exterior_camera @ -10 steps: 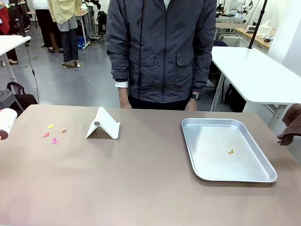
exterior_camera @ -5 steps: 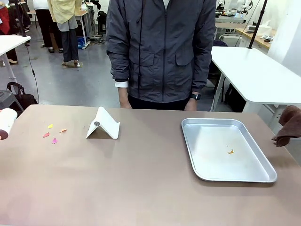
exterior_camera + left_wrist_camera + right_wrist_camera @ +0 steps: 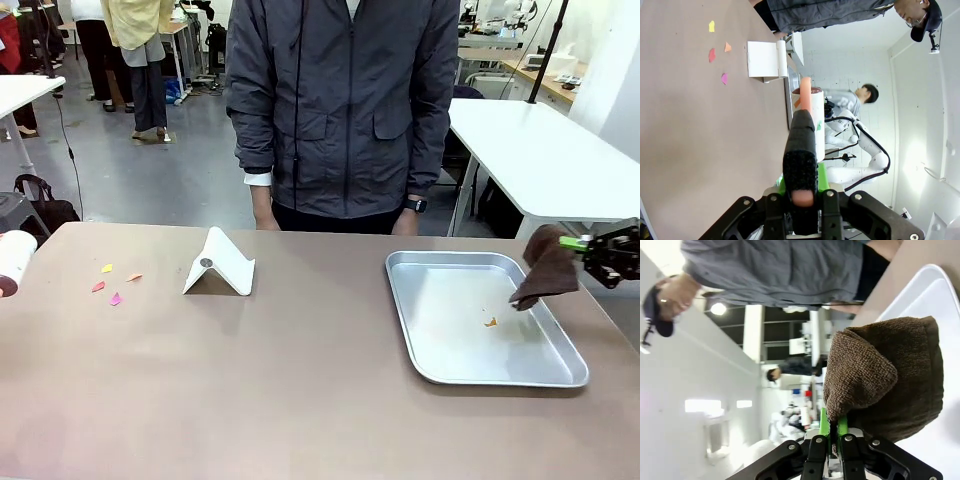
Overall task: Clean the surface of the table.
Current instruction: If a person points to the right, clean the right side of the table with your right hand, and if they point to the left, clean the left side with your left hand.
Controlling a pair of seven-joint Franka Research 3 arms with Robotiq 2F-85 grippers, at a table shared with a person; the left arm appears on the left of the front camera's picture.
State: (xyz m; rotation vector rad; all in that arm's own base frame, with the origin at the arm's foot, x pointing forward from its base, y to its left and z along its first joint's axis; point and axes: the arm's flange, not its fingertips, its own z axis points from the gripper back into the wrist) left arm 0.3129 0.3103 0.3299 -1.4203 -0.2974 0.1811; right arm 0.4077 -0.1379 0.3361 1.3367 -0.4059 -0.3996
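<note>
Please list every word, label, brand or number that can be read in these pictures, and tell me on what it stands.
None can be read. The white stand, the tray, the brown cloth in the right claw and the roller in the left claw bear no legible print.

I can read no text, label, brand or number on the matte brownish-tan table point(image 3: 300, 400) or anything upon it.
</note>
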